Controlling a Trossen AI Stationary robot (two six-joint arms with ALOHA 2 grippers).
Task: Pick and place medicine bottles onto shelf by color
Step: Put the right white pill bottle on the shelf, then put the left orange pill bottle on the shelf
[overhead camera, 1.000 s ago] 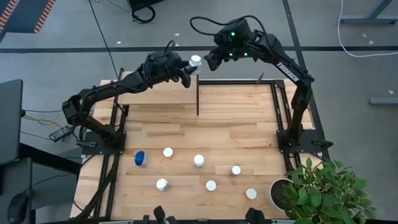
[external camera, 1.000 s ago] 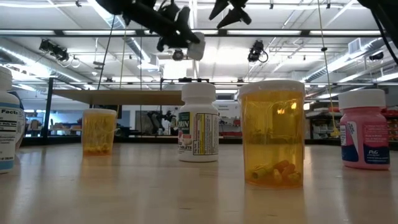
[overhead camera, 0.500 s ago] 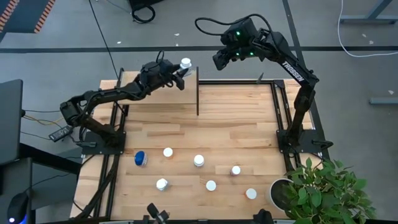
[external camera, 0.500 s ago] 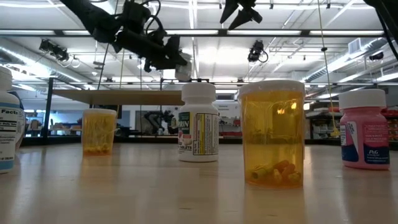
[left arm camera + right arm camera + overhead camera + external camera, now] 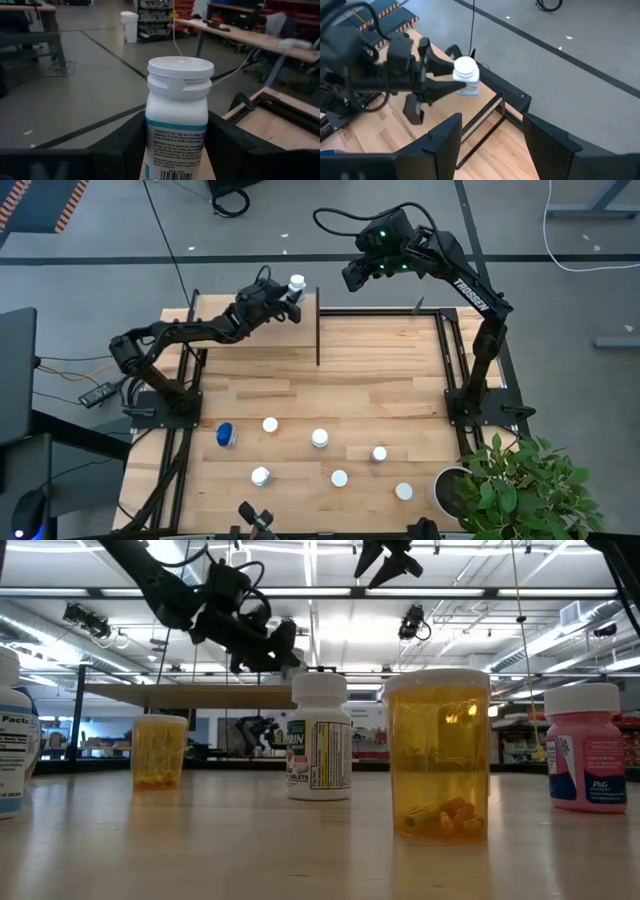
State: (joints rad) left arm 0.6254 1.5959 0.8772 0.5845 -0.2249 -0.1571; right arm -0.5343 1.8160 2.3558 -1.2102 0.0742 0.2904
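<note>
Risk: white bottle (image 5: 297, 283) sits right at the shelf's (image 5: 215, 330) far right corner, so letting go off-centre could tip it over the edge onto the floor. Left gripper (image 5: 288, 297) clamped on the bottle's body, bottle upright, arm stretched low across the shelf. Right gripper (image 5: 352, 278) raised beyond the worktop's far edge, fingers apart, nothing held, waiting
</note>
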